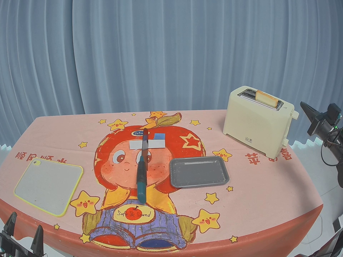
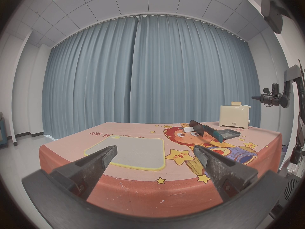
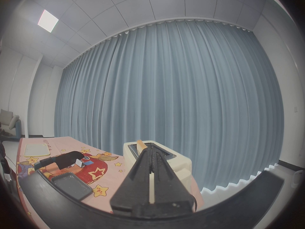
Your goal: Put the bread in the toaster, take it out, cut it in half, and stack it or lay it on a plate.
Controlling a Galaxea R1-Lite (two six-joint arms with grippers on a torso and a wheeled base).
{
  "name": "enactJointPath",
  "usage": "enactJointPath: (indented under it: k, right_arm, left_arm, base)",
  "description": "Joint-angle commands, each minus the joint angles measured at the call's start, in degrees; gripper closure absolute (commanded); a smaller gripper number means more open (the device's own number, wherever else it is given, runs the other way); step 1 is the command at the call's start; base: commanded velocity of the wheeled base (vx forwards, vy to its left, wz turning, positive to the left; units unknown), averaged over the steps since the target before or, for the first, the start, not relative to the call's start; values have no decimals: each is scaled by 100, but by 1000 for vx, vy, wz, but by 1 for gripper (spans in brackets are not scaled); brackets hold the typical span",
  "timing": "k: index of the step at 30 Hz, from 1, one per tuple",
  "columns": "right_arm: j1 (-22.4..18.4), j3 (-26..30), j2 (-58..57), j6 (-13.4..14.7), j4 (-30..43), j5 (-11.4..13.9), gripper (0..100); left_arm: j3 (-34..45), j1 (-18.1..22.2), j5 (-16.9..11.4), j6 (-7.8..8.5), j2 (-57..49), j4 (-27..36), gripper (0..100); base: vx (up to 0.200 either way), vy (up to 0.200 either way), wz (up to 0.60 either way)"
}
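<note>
A cream toaster (image 1: 257,120) stands at the table's back right, with a slice of bread (image 1: 266,97) sticking up out of its slot. My right gripper (image 1: 303,106) hangs to the right of the toaster at about slot height, shut and holding nothing; its fingers (image 3: 149,163) point toward the bread (image 3: 139,143). My left gripper (image 1: 26,221) is open and sits below the front left table edge, near the cutting board (image 1: 48,185). A teal-handled knife (image 1: 143,168) lies mid-table beside the grey plate (image 1: 199,171).
A white and blue card (image 1: 147,144) lies under the knife's blade. The pink printed cloth (image 1: 250,197) covers the round-fronted table, and a blue curtain hangs behind it. Bare cloth lies between the plate and the toaster.
</note>
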Motion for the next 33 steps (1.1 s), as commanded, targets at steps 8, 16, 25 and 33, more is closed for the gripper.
enactJointPath:
  k: [8, 16, 25, 33]
  right_arm:
    - [-240, -4, 587, -48, -23, -12, 100]
    - [-460, -101, 746, -57, -14, 15, 100]
    - [-407, -48, 904, -66, -23, 15, 100]
    - [-407, 31, 992, -84, -14, 15, 100]
  left_arm:
    - [101, 2, 1, -4, -93, -4, 0]
    - [101, 2, 1, -4, -93, -4, 0]
    - [101, 2, 1, -4, -93, -4, 0]
    - [101, 2, 1, -4, -93, -4, 0]
  base:
    - [0, 0, 0]
    - [0, 0, 0]
    - [0, 0, 0]
    - [0, 0, 0]
